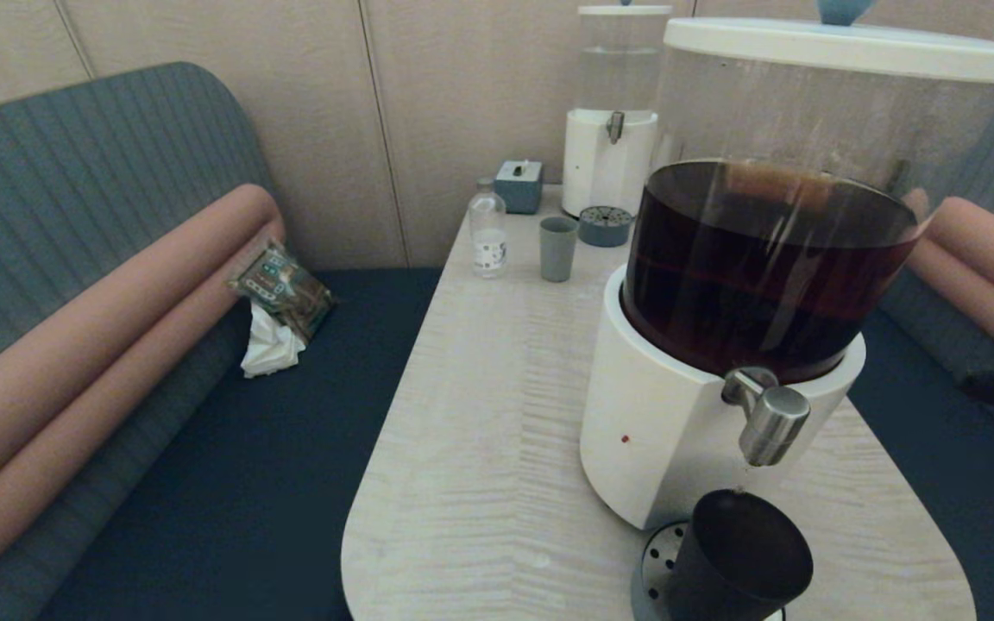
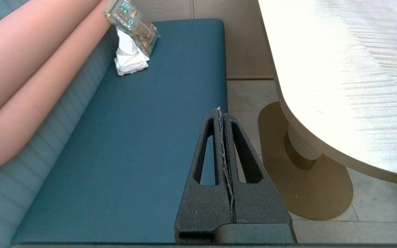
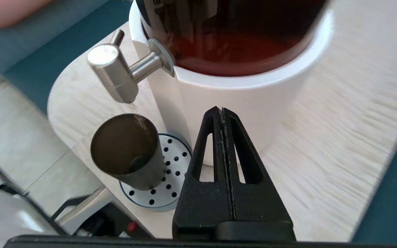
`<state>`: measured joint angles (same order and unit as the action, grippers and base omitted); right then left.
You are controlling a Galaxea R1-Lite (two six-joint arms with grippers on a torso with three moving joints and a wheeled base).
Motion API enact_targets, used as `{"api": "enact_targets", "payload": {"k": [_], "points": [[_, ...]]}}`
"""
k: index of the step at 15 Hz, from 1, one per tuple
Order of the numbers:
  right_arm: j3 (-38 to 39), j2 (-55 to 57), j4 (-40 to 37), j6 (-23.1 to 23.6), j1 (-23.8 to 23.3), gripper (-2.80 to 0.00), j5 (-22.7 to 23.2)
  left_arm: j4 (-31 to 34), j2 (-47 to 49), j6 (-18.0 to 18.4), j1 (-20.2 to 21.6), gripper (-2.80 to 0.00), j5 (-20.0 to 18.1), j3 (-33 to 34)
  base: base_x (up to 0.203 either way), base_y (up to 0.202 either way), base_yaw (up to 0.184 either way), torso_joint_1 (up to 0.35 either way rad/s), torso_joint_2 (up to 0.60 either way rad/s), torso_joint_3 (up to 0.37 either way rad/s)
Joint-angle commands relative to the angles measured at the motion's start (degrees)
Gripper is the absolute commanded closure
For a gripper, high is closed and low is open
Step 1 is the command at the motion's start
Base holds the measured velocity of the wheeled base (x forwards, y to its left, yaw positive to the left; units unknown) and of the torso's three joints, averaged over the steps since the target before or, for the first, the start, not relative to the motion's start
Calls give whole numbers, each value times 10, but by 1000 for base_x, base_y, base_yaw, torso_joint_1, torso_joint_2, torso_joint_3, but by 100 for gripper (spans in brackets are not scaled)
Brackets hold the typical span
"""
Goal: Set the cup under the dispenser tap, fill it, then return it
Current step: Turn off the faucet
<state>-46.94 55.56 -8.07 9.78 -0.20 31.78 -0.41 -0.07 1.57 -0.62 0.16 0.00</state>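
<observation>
Matte black tapered cup (image 1: 740, 556) under brushed-steel tap (image 1: 771, 424), both pincers closed, empty

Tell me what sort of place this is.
Probably a café or lounge booth: a padded bench beside a pale table, with two self-serve drink dispensers and the black cup under the tap.

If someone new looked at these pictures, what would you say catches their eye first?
Most striking is the big dispenser of dark brown liquid at the table's near right. The black cup stands on the perforated drip tray just below its steel tap. Neither arm touches anything: the right gripper, fingers shut, hangs beside the dispenser's base, while the left gripper hangs shut over the blue bench.
</observation>
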Motion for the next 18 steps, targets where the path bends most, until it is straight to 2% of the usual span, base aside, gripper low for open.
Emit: {"api": "enact_targets", "payload": {"k": [1,4,6,9,10,12,15,18], "points": [[12,-54,0,-4,-4,0,-6,0,0,0,0,0,0,0,0,0,0,0,0,0],[20,-113,0,-23,-6,0,-39,0,0,0,0,0,0,0,0,0,0,0,0,0],[38,-151,0,-28,-6,0,-95,0,0,0,0,0,0,0,0,0,0,0,0,0],[59,-217,12,-51,-6,0,-152,0,0,0,0,0,0,0,0,0,0,0,0,0],[70,-238,34,-59,-5,0,-178,0,0,0,0,0,0,0,0,0,0,0,0,0],[106,-274,128,-65,-14,0,-226,0,0,0,0,0,0,0,0,0,0,0,0,0],[160,-322,202,-60,-38,0,-237,0,0,0,0,0,0,0,0,0,0,0,0,0],[188,-367,206,-58,-42,0,-238,0,0,0,0,0,0,0,0,0,0,0,0,0]]}}
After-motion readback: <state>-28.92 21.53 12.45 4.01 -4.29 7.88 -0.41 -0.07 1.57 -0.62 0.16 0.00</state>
